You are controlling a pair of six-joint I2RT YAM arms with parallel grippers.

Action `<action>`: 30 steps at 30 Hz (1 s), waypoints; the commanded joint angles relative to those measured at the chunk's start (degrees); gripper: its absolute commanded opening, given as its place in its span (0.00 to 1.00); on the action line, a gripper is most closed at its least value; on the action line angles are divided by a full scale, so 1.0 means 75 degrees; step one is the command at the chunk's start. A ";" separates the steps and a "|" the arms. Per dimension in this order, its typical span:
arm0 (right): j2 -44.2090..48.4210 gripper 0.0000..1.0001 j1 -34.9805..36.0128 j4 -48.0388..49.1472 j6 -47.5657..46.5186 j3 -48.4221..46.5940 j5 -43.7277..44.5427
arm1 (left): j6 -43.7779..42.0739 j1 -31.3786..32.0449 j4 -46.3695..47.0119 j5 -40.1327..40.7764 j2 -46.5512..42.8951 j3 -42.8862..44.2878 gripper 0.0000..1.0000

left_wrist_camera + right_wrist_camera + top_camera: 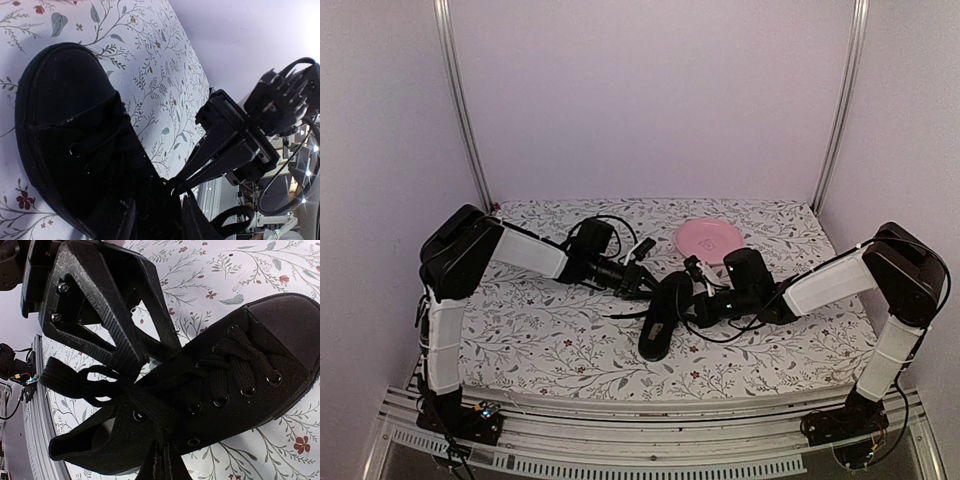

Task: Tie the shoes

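Observation:
One black shoe [660, 325] lies mid-table, its toe toward the back. It also shows in the left wrist view [65, 120] and the right wrist view [250, 365]. My right gripper [166, 460] is shut on a flat black lace [150, 407] over the top eyelets; from the left wrist its tips [177, 181] pinch together at the shoe's collar. My left gripper [157, 220] hangs over the tongue with fingers apart, nothing clearly between them. A loose lace loop [75, 382] lies beside the left gripper [152, 362]. In the top view both grippers [642, 282] [692, 305] meet at the shoe's opening.
A pink plate [710, 238] sits just behind the right gripper. The floral cloth [540, 340] covers the table. Metal rails [650, 440] run along the near edge, and pale walls close in the back and sides.

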State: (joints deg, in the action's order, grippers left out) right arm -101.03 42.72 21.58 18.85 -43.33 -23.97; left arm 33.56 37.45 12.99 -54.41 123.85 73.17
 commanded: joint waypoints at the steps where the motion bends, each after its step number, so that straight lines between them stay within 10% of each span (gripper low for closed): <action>1: 0.0069 0.03 0.0037 0.0158 0.0069 -0.0203 -0.0103 | -0.0221 0.0041 -0.0147 -0.0220 0.0182 0.0190 0.31; 30: -0.0298 0.03 0.0117 0.0124 0.0310 -0.0541 -0.0051 | -0.0145 0.0159 0.0153 -0.0781 0.0323 0.0182 0.14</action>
State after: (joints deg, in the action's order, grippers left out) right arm -102.32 43.29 21.91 20.64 -45.82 -24.32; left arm 32.99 37.78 13.02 -58.57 125.29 73.80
